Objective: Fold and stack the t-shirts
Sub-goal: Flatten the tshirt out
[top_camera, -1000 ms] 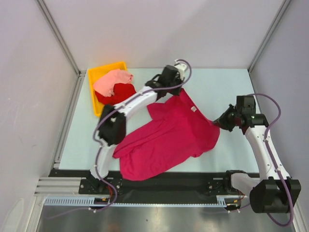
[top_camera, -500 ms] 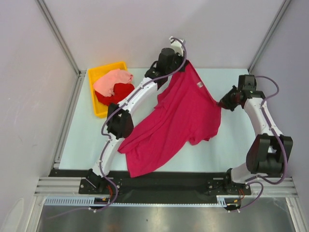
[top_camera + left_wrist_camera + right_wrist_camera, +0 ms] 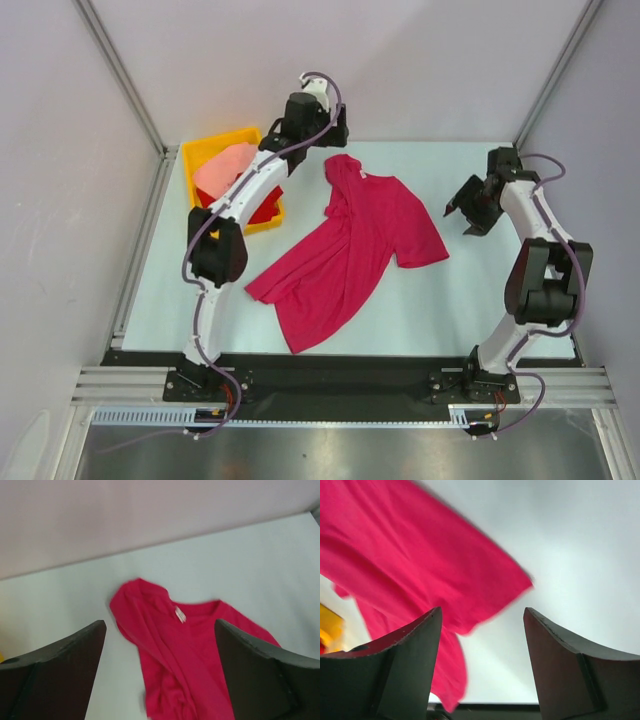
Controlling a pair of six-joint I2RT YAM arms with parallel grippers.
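The magenta-crimson shirt (image 3: 350, 245) lies creased and half spread on the desk (image 3: 480, 290), just below my left pincer (image 3: 316, 126), collar and white label nearest it, one sleeve reaching toward my right pincer (image 3: 465, 215). Left of my left pincer, the salmon-pink shirt (image 3: 225, 168) lies bunched over the bright red shirt (image 3: 266, 206).

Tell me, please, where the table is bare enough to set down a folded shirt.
Bare: near right, between the magenta shirt and the right arm; near left, in front of the yellow bin. Crowded: the middle and the bin.
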